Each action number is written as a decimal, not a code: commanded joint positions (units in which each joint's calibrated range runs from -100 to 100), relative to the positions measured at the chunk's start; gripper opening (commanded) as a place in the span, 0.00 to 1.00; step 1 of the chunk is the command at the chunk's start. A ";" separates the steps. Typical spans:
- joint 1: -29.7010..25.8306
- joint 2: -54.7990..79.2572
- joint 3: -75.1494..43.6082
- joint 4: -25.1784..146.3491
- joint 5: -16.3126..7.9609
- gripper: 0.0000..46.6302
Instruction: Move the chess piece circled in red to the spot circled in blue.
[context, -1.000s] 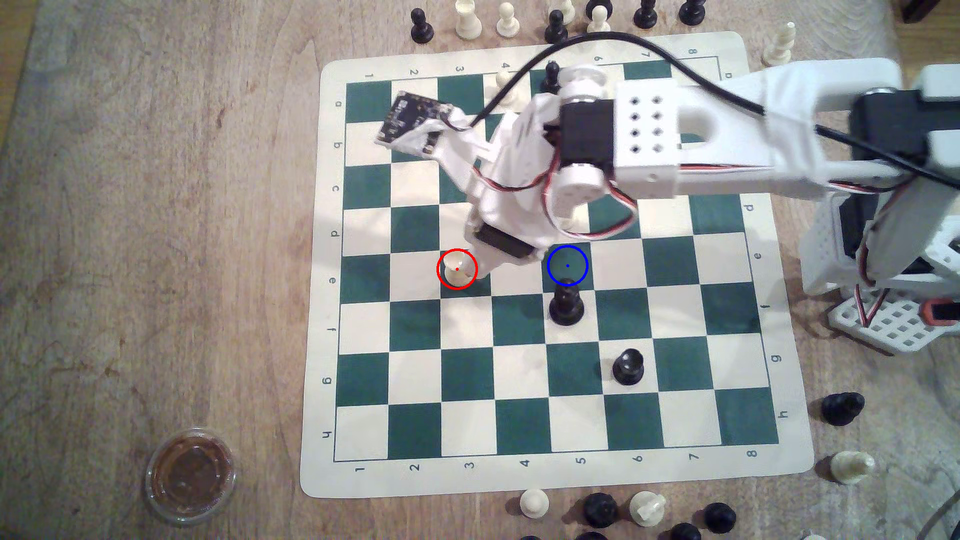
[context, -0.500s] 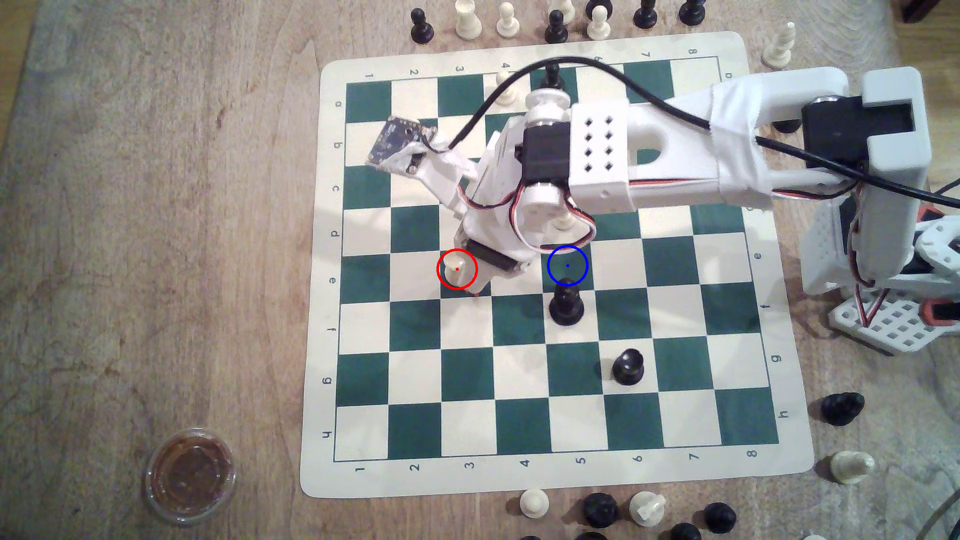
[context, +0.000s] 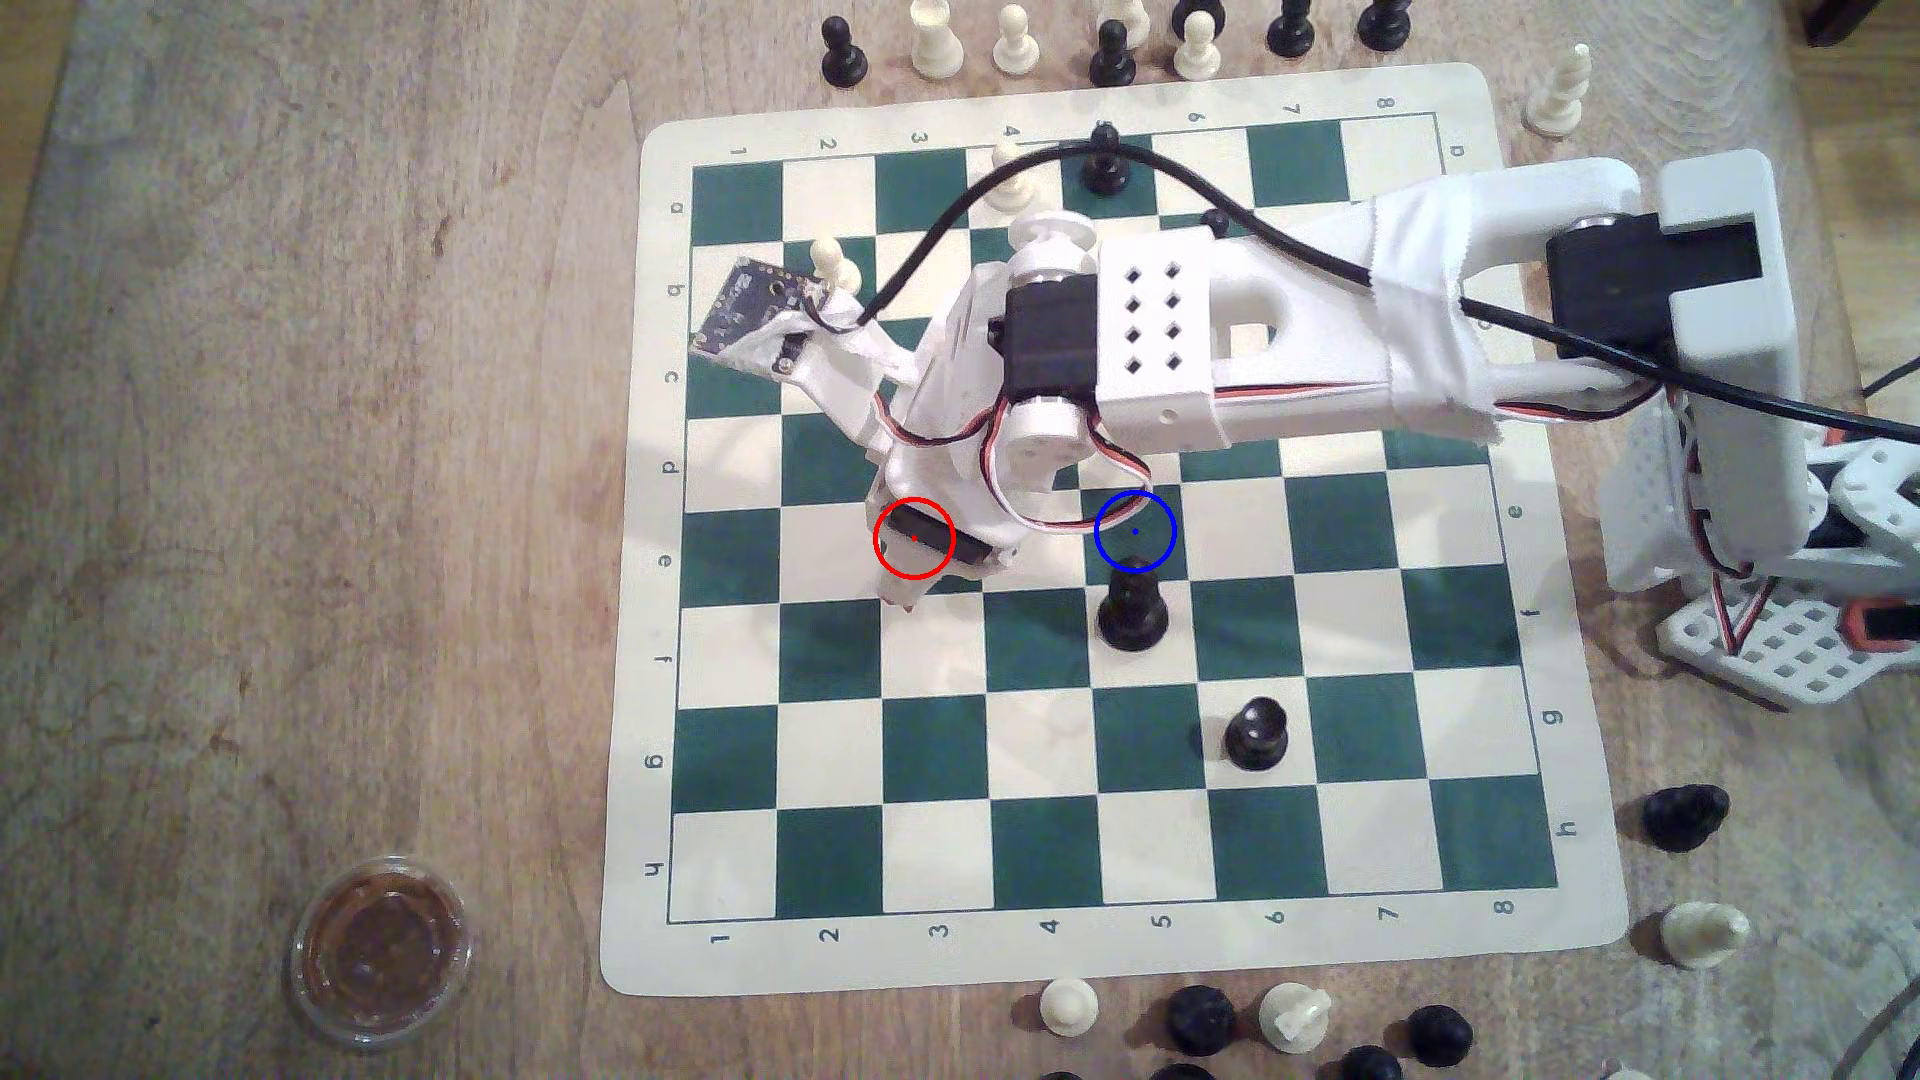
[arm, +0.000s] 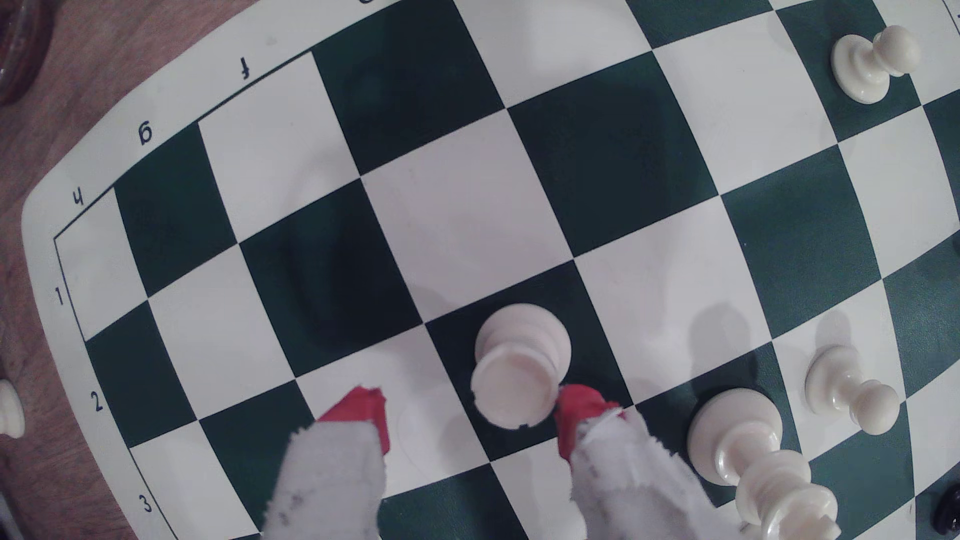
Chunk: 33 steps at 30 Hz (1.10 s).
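The chess piece circled in red (arm: 519, 368) is a short cream piece with a flat rimmed top, upright on a dark green square. My gripper (arm: 470, 410) is open and straddles it; the piece sits close against one red-tipped finger (arm: 579, 410), while the other finger (arm: 363, 410) stands well apart. In the exterior view my gripper (context: 914, 582) covers the red ring and hides the piece. The spot circled in blue (context: 1135, 532) is a bare green square two squares toward the exterior view's right, with arm wires crossing its upper edge.
A black piece (context: 1132, 613) stands on the square just below the blue ring, and another black piece (context: 1255, 732) sits further down-right. A tall cream piece (arm: 753, 457) and a cream pawn (arm: 852, 389) stand near my gripper. Spare pieces line the board's edges; a brown-filled cup (context: 379, 950) sits off the board.
The arm has swung toward the exterior view's left and lowered. The gripper, which was beside the circled piece, now sits over it and hides it in that view.
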<state>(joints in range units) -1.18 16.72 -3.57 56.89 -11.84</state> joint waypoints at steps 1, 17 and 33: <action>0.12 -1.27 -5.32 -0.38 0.24 0.38; 0.28 1.11 -6.58 -1.61 0.54 0.35; 0.75 0.94 -7.49 -3.41 1.03 0.00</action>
<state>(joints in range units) -1.11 19.82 -4.74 54.26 -10.87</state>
